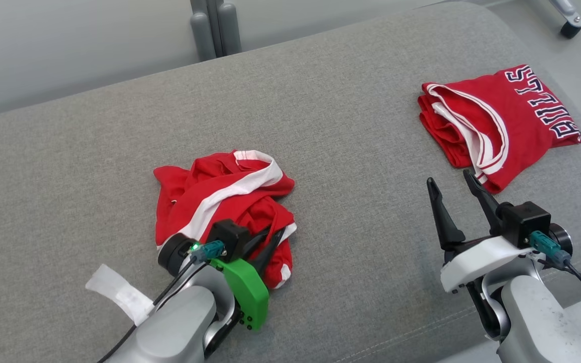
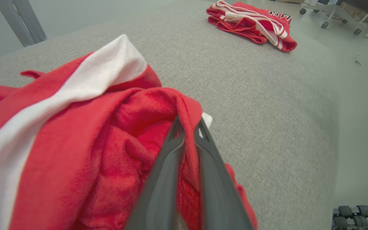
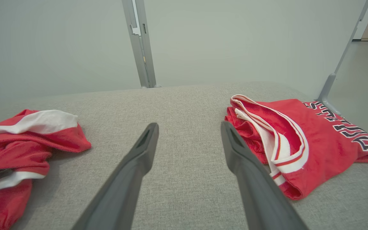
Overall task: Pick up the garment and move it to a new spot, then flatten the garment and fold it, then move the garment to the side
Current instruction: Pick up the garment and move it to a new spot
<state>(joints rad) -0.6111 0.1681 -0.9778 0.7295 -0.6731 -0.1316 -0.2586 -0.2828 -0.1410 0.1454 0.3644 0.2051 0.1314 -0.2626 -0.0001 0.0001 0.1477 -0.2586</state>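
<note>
The left tool (image 2: 188,124) pinches the crumpled garment (image 1: 205,196); the right tool (image 1: 449,178), spread, hangs well apart.

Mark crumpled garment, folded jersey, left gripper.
crumpled garment (image 1: 225,194), head view, on its white stripe.
folded jersey (image 1: 502,111), head view, on the red panel beside the lettering.
left gripper (image 2: 188,126), left wrist view, midway between fingertips pinching the cloth.

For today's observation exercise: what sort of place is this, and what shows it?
Probably a robotics lab or test room: a grey fabric-covered work surface, a bare pale wall with a metal post, and a castered equipment leg.
</note>
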